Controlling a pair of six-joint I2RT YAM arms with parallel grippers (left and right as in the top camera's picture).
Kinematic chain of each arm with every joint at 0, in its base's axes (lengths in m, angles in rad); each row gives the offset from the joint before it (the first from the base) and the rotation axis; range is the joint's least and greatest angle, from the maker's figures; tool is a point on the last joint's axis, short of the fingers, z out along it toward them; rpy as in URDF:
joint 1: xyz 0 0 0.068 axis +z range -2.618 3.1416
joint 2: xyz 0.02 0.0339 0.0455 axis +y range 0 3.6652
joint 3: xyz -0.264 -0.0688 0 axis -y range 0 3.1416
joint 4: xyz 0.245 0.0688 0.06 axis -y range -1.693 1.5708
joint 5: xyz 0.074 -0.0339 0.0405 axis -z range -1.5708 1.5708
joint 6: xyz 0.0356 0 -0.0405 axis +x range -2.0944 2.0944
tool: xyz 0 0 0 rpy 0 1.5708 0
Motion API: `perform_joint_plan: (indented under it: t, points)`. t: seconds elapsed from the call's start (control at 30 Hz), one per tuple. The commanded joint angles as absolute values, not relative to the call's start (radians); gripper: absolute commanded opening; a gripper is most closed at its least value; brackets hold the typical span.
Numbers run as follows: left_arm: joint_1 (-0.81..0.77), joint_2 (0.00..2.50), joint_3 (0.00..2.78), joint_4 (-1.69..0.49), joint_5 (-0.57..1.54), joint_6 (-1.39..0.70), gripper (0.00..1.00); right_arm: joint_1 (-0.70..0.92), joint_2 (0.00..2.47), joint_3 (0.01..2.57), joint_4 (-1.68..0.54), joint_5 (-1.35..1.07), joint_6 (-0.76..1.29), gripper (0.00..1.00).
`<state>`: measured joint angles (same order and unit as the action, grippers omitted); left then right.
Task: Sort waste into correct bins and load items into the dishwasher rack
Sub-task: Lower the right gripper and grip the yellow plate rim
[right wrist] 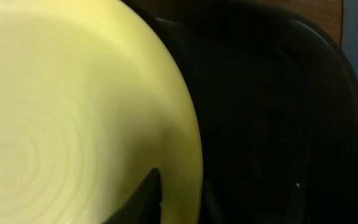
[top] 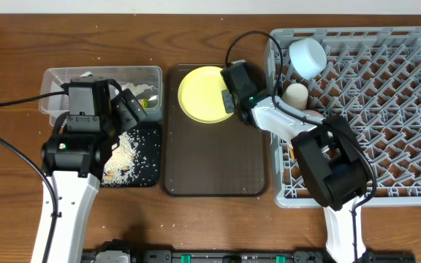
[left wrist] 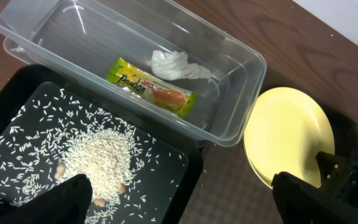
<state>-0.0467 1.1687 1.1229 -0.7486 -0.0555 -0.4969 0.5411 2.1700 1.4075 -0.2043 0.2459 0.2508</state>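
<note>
My left gripper (left wrist: 182, 193) hangs wide open over the rice (left wrist: 98, 155) in the black tray (top: 150, 157), the wrapper (left wrist: 151, 87) and tissue (left wrist: 176, 64) lie in the clear tub (left wrist: 241, 81) just beyond, and my right gripper (top: 230, 102) sits at the rim of the yellow plate (top: 202, 93) on the brown tray (top: 214, 161), though I cannot tell whether it is clamped.

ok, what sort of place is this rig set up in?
Probably a lab tabletop staged as a dish-clearing station rather than a real kitchen: a bare wooden table, a grey dishwasher rack sitting on it, and a clear tub and black tray for sorted waste beside a brown serving tray.
</note>
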Motion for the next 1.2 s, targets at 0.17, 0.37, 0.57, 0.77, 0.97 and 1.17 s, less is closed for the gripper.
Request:
perform_joint_plan:
  t: [0.17,0.37,0.57,0.77,0.97,1.17]
  points:
    - [-0.043,1.164,1.135,-0.748,-0.06,-0.491,0.95,0.562,2.168,1.404,-0.264,0.253,0.258,0.05]
    - [-0.043,1.164,1.135,-0.748,-0.06,-0.491,0.95,0.586,2.111,1.404,-0.312,0.254,0.258,0.01]
    - [-0.043,1.164,1.135,-0.748,-0.06,-0.491,0.95,0.59,2.106,1.404,-0.354,0.254,0.258,0.05]
    - [-0.043,1.164,1.135,-0.748,-0.061,-0.491,0.95,0.59,2.106,1.404,-0.352,0.254,0.258,0.15]
    - [-0.043,1.164,1.135,-0.748,-0.061,-0.491,0.95,0.582,2.114,1.404,-0.337,0.255,0.279,0.2]
    - [-0.043,1.164,1.135,-0.748,-0.06,-0.491,0.95,0.581,2.134,1.404,-0.324,0.255,0.285,0.19]
